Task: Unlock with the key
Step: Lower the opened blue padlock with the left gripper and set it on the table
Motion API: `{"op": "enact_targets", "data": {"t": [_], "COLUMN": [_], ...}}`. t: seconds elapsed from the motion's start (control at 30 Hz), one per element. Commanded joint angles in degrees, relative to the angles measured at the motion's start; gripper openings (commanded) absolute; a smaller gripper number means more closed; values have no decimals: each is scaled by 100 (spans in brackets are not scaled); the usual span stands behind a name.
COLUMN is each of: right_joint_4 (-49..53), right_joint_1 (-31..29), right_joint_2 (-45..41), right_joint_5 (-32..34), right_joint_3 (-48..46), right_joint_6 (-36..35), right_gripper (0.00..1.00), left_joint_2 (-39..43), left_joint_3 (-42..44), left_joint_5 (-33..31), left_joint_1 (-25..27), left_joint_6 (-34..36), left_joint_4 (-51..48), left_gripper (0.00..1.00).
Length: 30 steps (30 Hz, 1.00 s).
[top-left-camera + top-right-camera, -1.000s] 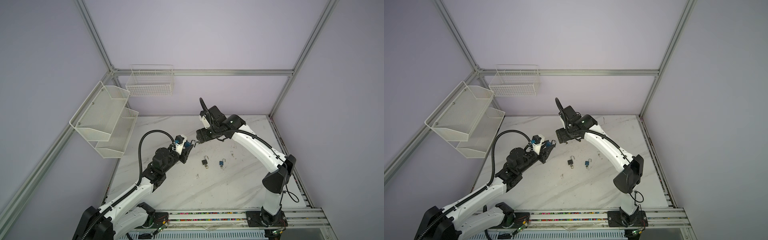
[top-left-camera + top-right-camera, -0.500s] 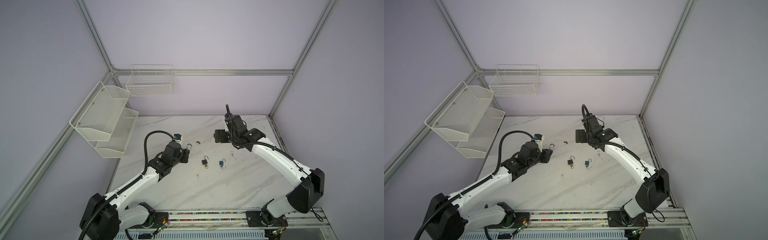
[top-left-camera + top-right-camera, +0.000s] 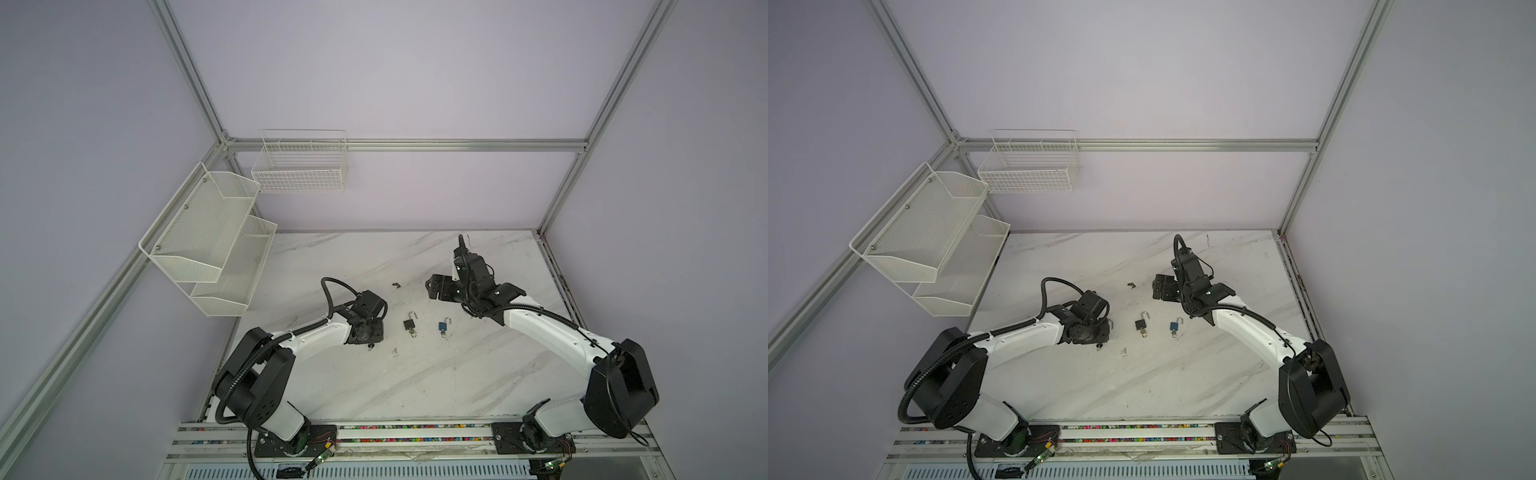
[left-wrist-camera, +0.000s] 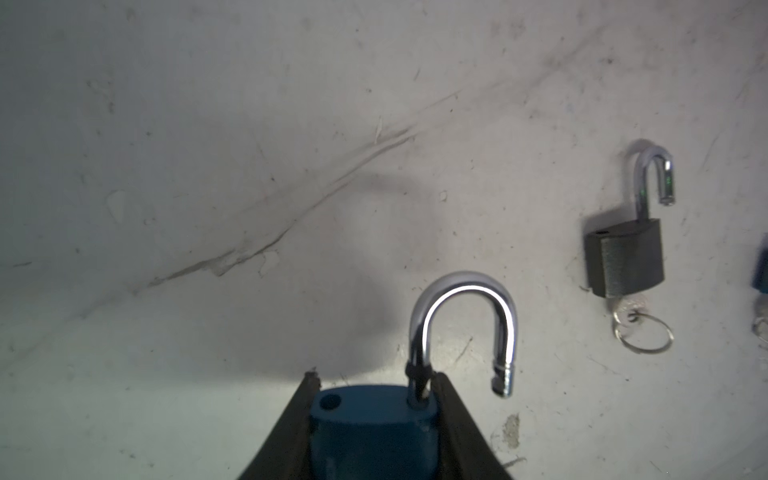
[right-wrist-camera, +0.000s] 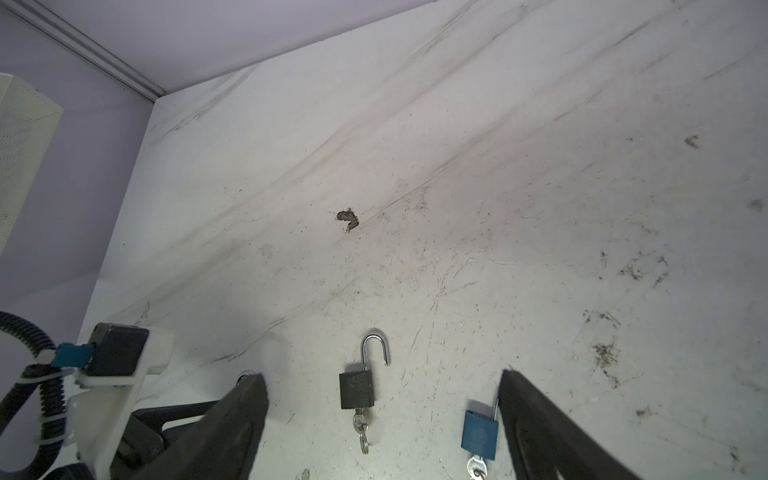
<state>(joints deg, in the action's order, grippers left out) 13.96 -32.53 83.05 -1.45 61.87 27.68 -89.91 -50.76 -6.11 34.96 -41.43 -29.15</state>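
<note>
Three padlocks and three keys in view. My left fingers (image 4: 291,432) are clamped on the body of one blue padlock (image 4: 374,432), and its silver shackle (image 4: 461,291) is swung open past my fingertips. My right fingers (image 5: 540,436) are spread wide with nothing between them, above the marble tabletop (image 3: 415,382). Near them lie a black padlock (image 5: 356,390), shackle open, and a second blue padlock (image 5: 479,434). A key (image 5: 360,422) sits in the black one's base and another key (image 5: 476,465) in the blue one's. One white wire basket (image 3: 299,174) and one two-tier mesh shelf (image 3: 199,232) hang on the walls, well apart from both sets of fingers, showing only their own mesh.
</note>
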Motion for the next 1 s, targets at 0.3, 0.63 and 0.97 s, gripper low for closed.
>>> {"op": "enact_targets", "data": {"t": [0.3,0.63,0.97], "right_joint_4": [-455,-508,-528], "right_joint_1": [212,334,498], "right_joint_2": [58,90,-73], "right_joint_5": [-204,-290,-145], "right_joint_3": [-130,-149,-142], "right_joint_6": [34,27,-61], "right_gripper": [90,90,90], "left_joint_2": [-777,-992,-780], "left_joint_3": [-1019,-1106,-1166], "left_joint_5": [-136,-293,-482], "left_joint_1": [48,46,46], "left_joint_6": [-155,-164,-225], "left_joint_4": [-362,-625,-771], "left_gripper": [0,9,37]}}
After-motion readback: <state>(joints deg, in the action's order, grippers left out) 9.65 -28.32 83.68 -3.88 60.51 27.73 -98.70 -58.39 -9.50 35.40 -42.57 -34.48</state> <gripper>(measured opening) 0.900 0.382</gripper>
